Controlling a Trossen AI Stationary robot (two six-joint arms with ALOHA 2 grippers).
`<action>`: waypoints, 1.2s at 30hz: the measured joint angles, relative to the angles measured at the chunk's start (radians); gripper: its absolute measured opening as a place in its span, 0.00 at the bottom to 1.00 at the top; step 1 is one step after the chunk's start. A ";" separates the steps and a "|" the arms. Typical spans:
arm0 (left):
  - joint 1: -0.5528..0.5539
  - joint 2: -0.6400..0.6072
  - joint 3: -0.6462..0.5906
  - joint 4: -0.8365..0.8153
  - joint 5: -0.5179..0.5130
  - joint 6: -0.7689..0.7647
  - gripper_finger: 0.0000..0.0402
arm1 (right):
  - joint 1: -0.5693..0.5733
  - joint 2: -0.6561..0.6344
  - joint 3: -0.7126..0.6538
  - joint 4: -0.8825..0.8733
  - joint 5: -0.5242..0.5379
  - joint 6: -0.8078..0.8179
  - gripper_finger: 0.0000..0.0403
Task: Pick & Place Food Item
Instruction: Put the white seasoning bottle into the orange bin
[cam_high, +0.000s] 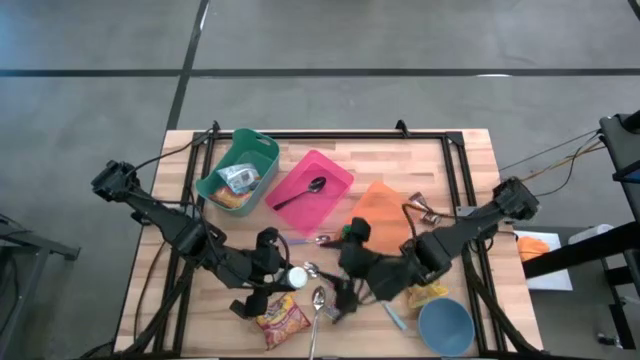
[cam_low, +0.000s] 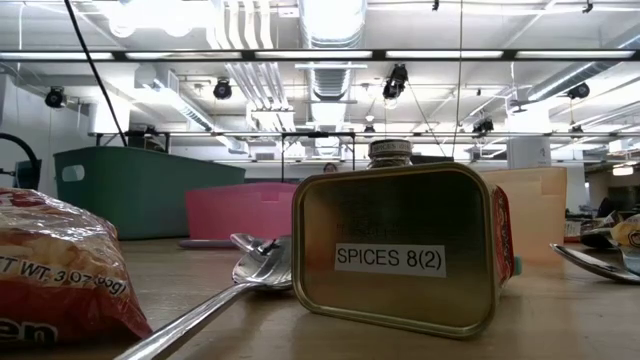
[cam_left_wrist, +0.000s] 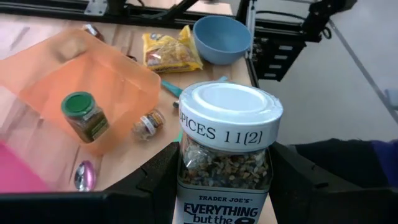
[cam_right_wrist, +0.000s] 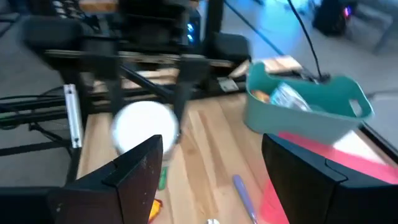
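We see the left gripper (cam_left_wrist: 224, 186), fingers clasping a white-lidded spice jar (cam_left_wrist: 227, 134) above the tabletop (cam_high: 470, 170), right gripper (cam_right_wrist: 208, 180) fingers spread, empty.

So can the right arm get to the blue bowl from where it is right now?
Probably yes. The blue bowl sits at the table's near right corner, just beside the right arm, and the right gripper stands open and empty. A yellow packet and a thin light-blue thing lie close by.
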 joint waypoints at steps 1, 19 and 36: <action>0.000 0.000 0.000 0.002 0.000 -0.001 0.46 | -0.009 0.000 0.012 -0.010 -0.011 0.012 0.68; 0.046 0.000 0.000 0.024 0.001 -0.015 0.46 | -0.102 0.000 0.042 -0.051 -0.297 0.106 0.68; 0.097 0.001 0.000 0.061 0.053 -0.010 0.46 | -0.117 0.036 0.044 -0.036 -0.343 0.072 0.68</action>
